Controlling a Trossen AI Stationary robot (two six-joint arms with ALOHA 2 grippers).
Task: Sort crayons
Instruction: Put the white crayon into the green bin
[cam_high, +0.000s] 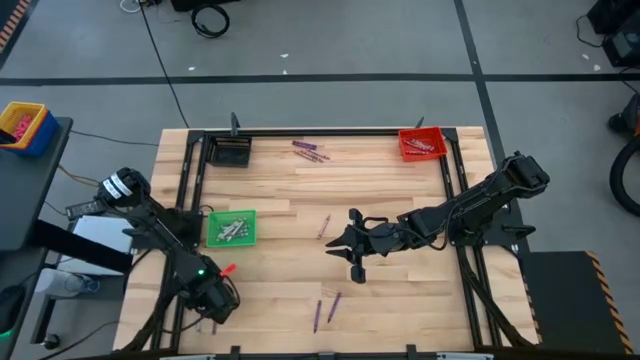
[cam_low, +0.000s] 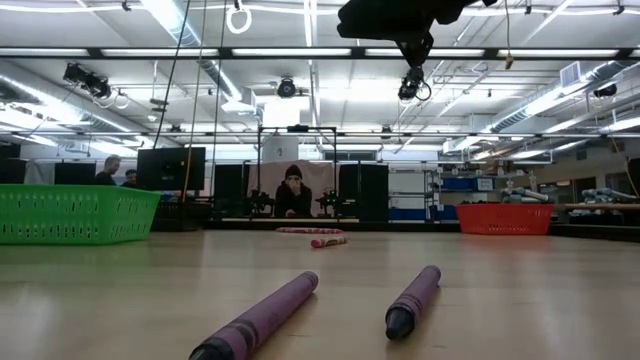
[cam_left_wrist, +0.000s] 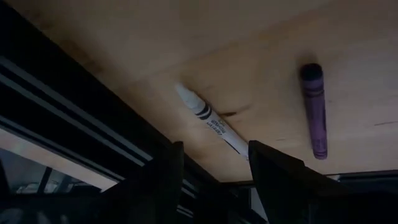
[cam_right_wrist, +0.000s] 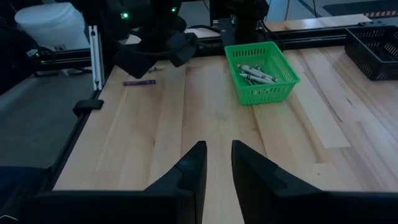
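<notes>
Left wrist view: my left hand (cam_left_wrist: 211, 180) hangs low over the counter's (cam_high: 400, 200) near-left corner, fingers apart, a white crayon (cam_left_wrist: 211, 121) lying just ahead between them and a purple crayon (cam_left_wrist: 314, 112) beside it.
Step in hand: picking up the white crayon, I judge; nothing is gripped yet.
Next move: lower, straddle the white stick and close; it lies close to the dark frame rail (cam_left_wrist: 74, 124), so the finger on that side has little room.
After that: the green bin (cam_high: 231, 228), which already holds pale crayons, is just beyond that hand, so it seems the right home.
Right hand: my right hand (cam_high: 340, 245) hovers mid-counter, fingers narrowly apart, holding nothing.
Other crayons: a single stick (cam_high: 324, 226) just left of the right hand; a purple pair (cam_high: 326, 310) near the front edge; a few more (cam_high: 310, 151) at the far edge.
Other bins: red bin (cam_high: 421, 143) far right, black bin (cam_high: 229, 151) far left.
In the way: the neighbouring purple crayon could get nudged or caught along with the white one.
Background: people sit beyond the counter, well clear.
</notes>
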